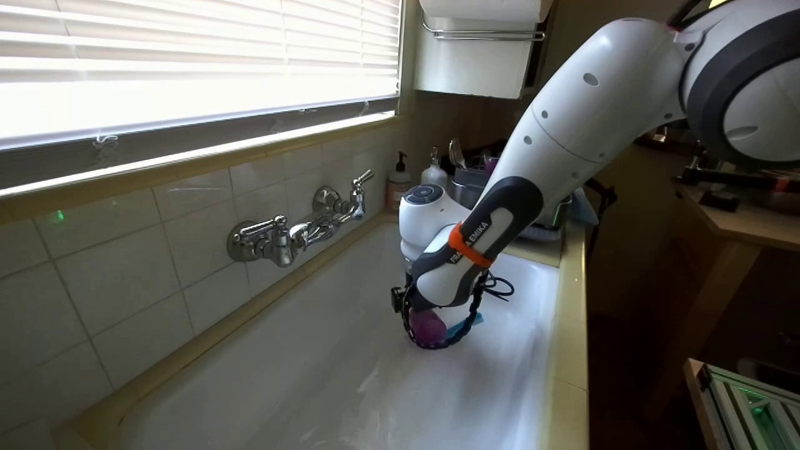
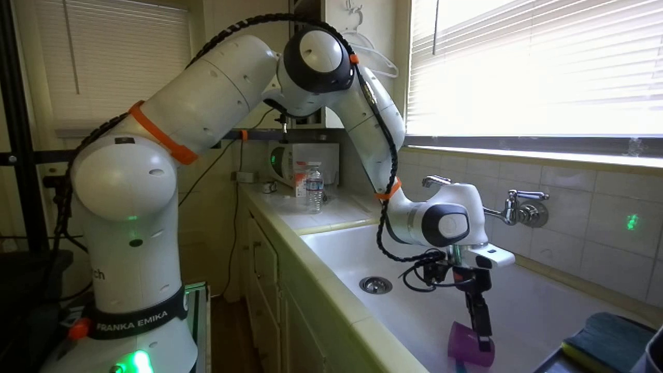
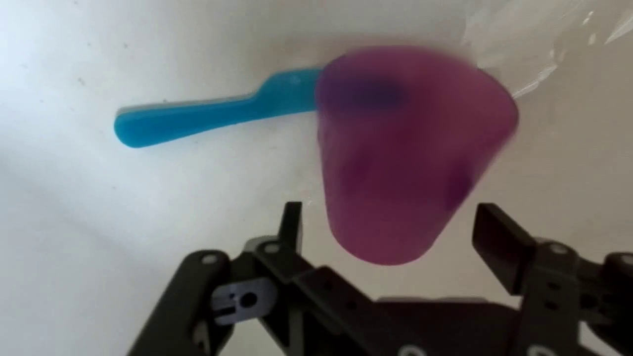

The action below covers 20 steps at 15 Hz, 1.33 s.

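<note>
Purple cup (image 3: 395, 163) lies sideways in white sink (image 1: 281, 369), overlapping blue knife-like utensil (image 3: 193, 118); claw (image 3: 390, 212) straddles cup, 2 fingers (image 3: 499, 242) parted.

1. Cup (image 3: 403, 163): translucent purple.
2. Utensil (image 3: 198, 118): bright blue, darker seen through the cup.
3. Gripper (image 3: 390, 217): black.
4. Arm (image 2: 222, 93): white and dark grey, orange bands (image 1: 469, 246).
5. Sink (image 1: 312, 350): white, yellowish edging (image 1: 569, 375).
6. Sponge (image 2: 608, 342), near right in an exterior view: dark blue-green over yellow.
</note>
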Each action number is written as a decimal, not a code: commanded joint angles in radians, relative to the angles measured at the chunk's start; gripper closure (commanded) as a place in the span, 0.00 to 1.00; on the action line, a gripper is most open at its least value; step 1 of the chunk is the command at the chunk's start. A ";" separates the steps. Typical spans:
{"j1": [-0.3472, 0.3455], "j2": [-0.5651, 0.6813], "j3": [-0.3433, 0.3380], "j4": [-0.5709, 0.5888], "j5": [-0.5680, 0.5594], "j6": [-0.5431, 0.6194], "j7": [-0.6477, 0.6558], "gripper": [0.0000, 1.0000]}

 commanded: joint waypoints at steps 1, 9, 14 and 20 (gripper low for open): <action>0.048 -0.013 -0.041 -0.053 -0.041 0.030 0.072 0.00; -0.048 -0.063 0.040 -0.056 0.007 0.012 0.014 0.00; -0.190 -0.050 0.181 -0.009 0.086 0.010 -0.091 0.00; -0.296 0.003 0.292 0.058 0.229 0.033 -0.183 0.00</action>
